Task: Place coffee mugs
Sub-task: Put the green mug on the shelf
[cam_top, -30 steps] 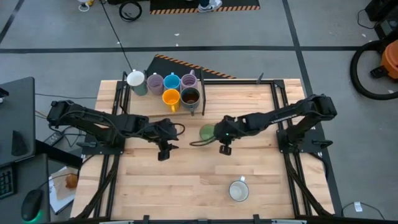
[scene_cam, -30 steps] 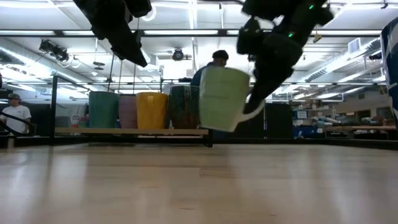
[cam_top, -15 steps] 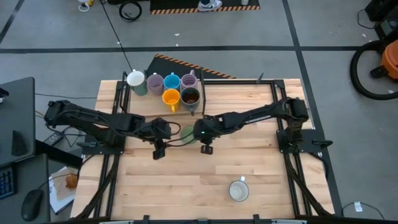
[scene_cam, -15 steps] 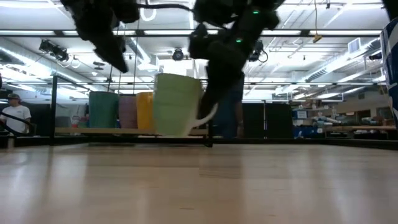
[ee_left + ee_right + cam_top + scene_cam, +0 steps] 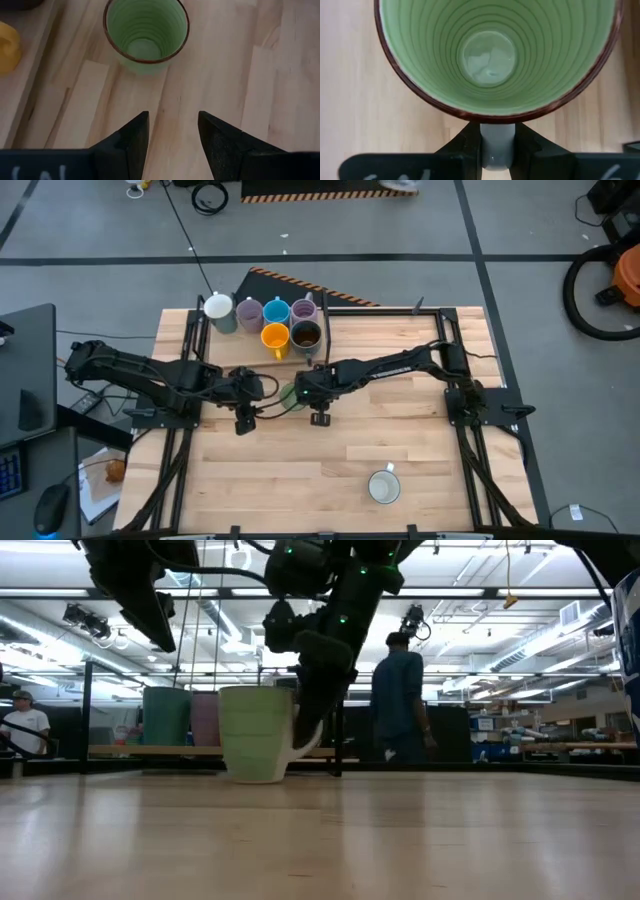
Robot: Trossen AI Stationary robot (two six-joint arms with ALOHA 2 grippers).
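A pale green mug (image 5: 495, 55) (brown-rimmed, ringed inside) on a light wood table (image 5: 400, 470), near white (image 5: 217, 307), lilac (image 5: 249, 312), blue (image 5: 276, 311), orange (image 5: 275, 336) and dark brown (image 5: 306, 335) mugs.

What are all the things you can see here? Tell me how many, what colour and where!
Green mug: one, green, upright near the table's middle, handle pinched by the right arm's fingers.
Mugs on the rack: six, white, two lilac, blue, orange, dark brown, clustered at the table's far edge.
White mug: one, white, alone near the table's front edge.
Table: one, light wood.
People: two, one in blue, standing in the room behind the table, one in a white shirt at the left.
Left gripper: one, dark, open, empty, beside the green mug.
Right gripper: one, dark, shut on the green mug's handle.
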